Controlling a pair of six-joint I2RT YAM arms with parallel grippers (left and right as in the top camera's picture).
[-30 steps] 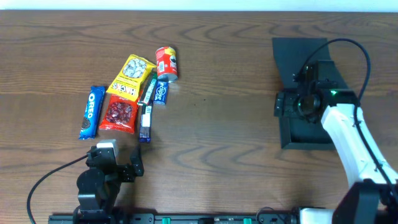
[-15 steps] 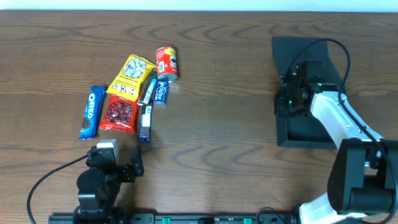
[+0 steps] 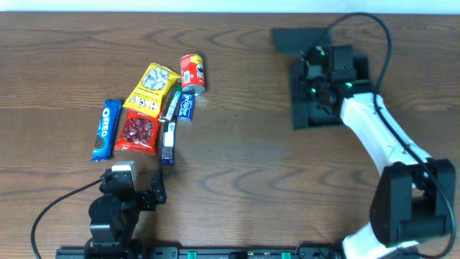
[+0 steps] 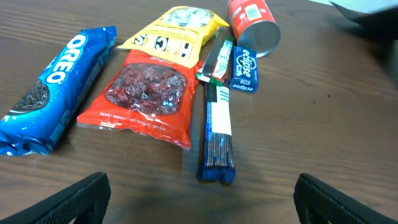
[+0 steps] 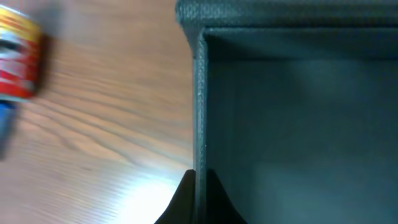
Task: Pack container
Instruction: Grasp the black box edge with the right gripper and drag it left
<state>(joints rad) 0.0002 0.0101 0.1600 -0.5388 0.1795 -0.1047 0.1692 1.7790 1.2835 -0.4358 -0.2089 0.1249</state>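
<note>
Right gripper (image 3: 317, 78) clamped on the container (image 3: 301, 116) wall; left gripper (image 3: 134, 191) wide open, holding nothing.

The container, a dark square box, is being moved to the left by the right gripper, well apart from the snacks, with its flap lid (image 3: 296, 39) lying open at the far side. The right wrist view shows both fingers closed tight on the box's left wall (image 5: 200, 112), one on either face of it. The left gripper hangs at the near left edge, jaws fully spread, just short of the snack group. The group consists of an Oreo packet (image 3: 106, 129), a red dried-fruit bag (image 3: 139, 132), a yellow bag (image 3: 152, 88), a red can (image 3: 192, 73), a blue Eclipse pack, a thin green-and-white pack and a dark blue bar (image 3: 168, 141). All lie on the table, outside the container.
</note>
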